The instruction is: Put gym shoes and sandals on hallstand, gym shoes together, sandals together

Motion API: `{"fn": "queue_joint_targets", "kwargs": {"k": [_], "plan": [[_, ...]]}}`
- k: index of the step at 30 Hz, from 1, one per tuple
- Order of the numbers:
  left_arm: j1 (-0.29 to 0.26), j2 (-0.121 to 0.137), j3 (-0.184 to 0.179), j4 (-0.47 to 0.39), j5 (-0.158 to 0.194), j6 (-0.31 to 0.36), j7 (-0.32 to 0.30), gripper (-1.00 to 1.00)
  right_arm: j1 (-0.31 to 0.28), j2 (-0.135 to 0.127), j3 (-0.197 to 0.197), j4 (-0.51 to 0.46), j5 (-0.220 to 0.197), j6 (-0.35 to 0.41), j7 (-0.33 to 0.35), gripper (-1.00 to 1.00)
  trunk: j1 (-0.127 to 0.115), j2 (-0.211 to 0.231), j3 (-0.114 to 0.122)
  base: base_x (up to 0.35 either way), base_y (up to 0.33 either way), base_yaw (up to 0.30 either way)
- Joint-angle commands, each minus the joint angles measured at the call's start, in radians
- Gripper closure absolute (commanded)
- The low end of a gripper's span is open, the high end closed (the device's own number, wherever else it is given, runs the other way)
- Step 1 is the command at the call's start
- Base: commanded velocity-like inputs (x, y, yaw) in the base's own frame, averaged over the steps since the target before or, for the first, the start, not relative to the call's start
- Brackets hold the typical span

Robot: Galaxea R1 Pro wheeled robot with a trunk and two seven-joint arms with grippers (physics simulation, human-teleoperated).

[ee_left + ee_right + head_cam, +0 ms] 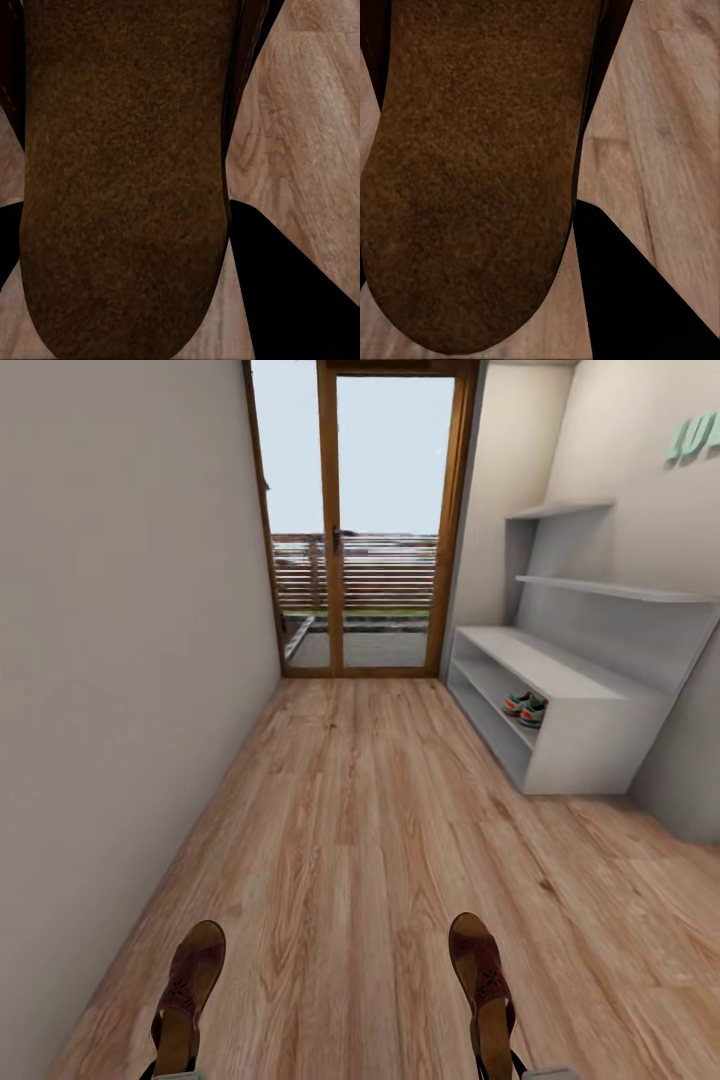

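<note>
Head view, lower edge: the left gripper (172,1068) is closed on the left sandal (188,990) at lower left, and the right gripper (497,1066) is closed on the right sandal (481,978) at lower centre-right, both above the corridor floor (350,840). Wrist views: each brown sole (124,180) (472,172) sits between dark fingers (292,292) (637,285). Right of frame: the two gym shoes (525,708) lie in the hallstand (590,745)'s lower compartment.

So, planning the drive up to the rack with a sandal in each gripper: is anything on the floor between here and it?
Nothing visible. The wood floor lies bare between the two held sandals and the hallstand, whose lower shelf already holds the gym shoes.
</note>
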Motion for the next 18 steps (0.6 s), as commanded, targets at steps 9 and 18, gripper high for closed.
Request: {"fn": "queue_joint_targets", "kwargs": {"k": [9, 18], "plan": [[-0.001, -0.001, 0.009, 0.000, -0.010, -0.003, -0.005, 1.00, -0.001, 0.001, -0.007, 0.000, 0.004, -0.003, 0.008, 1.00, 0.000, 0.000, -0.001, 0.340, 0.000, 0.000], [-0.001, -0.001, 0.009, 0.000, -0.010, -0.003, -0.004, 1.00, -0.001, 0.001, -0.008, 0.000, 0.004, -0.003, 0.008, 1.00, 0.000, 0.000, -0.001, 0.340, 0.000, -0.086]]}}
